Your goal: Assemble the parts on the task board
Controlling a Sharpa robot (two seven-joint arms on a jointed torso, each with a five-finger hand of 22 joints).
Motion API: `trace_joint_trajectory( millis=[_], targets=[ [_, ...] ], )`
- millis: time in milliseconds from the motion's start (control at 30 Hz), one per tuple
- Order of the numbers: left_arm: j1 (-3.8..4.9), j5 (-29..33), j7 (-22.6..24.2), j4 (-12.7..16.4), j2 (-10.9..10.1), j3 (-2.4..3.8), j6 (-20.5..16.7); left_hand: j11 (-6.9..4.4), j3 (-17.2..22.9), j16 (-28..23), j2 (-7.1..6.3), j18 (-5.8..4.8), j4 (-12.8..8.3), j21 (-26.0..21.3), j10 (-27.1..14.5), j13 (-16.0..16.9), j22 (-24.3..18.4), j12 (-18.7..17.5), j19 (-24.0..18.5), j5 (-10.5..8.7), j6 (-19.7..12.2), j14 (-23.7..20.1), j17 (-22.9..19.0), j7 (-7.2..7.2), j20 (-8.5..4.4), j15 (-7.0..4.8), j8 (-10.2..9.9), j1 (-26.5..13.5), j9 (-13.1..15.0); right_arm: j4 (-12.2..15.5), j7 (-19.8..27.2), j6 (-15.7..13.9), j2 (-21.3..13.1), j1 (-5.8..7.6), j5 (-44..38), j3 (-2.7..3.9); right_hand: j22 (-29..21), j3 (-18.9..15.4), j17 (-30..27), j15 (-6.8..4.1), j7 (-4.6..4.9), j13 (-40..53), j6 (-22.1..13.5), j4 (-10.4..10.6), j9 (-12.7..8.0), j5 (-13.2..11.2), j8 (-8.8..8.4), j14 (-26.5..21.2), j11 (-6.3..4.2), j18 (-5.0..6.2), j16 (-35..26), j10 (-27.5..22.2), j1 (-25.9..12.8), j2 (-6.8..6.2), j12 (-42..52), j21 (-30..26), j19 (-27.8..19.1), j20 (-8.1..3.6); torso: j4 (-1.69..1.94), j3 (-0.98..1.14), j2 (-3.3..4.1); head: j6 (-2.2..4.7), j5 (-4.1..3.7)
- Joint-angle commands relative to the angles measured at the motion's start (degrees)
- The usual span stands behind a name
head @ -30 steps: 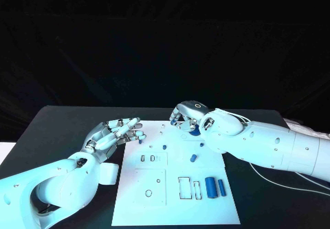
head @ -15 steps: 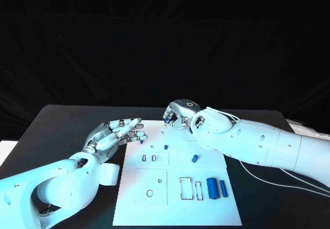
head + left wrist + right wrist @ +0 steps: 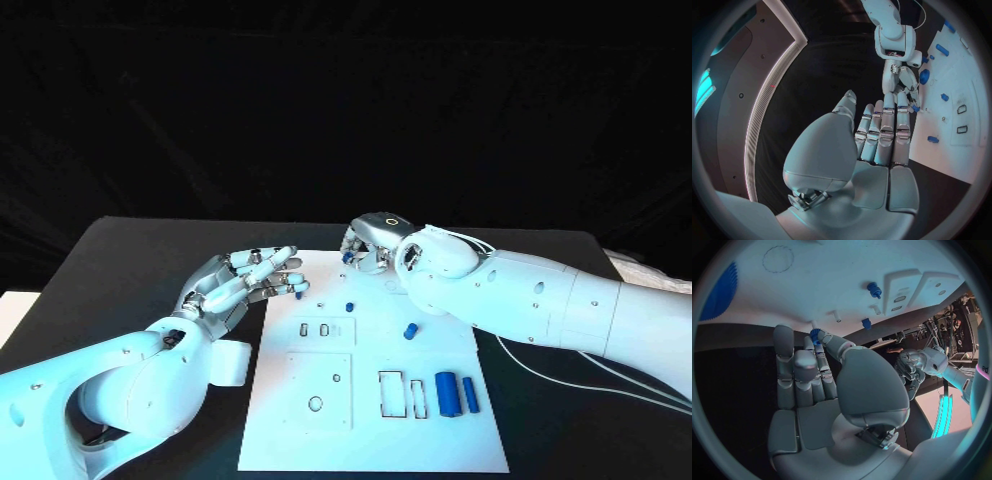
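The white task board point(image 3: 289, 420) lies in the middle of the black table. My right hand point(image 3: 372, 243) hovers over the board's far edge and pinches a small blue toothed part point(image 3: 815, 334) between thumb and finger. My left hand point(image 3: 242, 281) hangs at the board's left edge, fingers spread and holding nothing. A blue peg point(image 3: 349, 306) stands on the board, and a short blue piece point(image 3: 411, 330) lies near the middle. Two blue cylinders point(image 3: 446, 393) lie side by side at the near right. A large blue disc point(image 3: 924, 76) sits by the right hand.
Several empty cut-outs point(image 3: 389, 393) mark the board's near half. A tiny blue part point(image 3: 300, 296) sits on the board beside my left fingertips. My right forearm point(image 3: 548, 305) crosses the table's far right, with white cables point(image 3: 577, 385) trailing beside it.
My right hand has moved left along the board's far edge with the small blue part in its pinch. The left hand has stayed in place.
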Motion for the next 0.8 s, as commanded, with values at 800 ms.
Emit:
trace_joint_trajectory(
  millis=[800],
  targets=[
    [0.14, 1.54, -0.23, 0.22, 0.08, 0.05, 1.62, 0.36, -0.05, -0.39, 0.61, 0.68, -0.43, -0.41, 0.18, -0.04, -0.12, -0.40, 0.22, 0.03, -0.01, 0.00, 0.11, 0.36, 0.35, 0.28, -0.41, 0.19, -0.06, -1.58, -2.62, 3.42, 1.36, -0.16, -1.05, -0.33, -0.35, -0.15, -0.48, 1.28, 0.69, -0.16, -4.64, 1.26, -0.71, -0.35, -0.37, 0.39, 0.98, 0.03, 0.69, -5.30, -0.89, -2.11, 0.10, 0.55, -1.70, 0.96, 0.02, -0.03, 0.18, -0.05, 0.11]
  ],
)
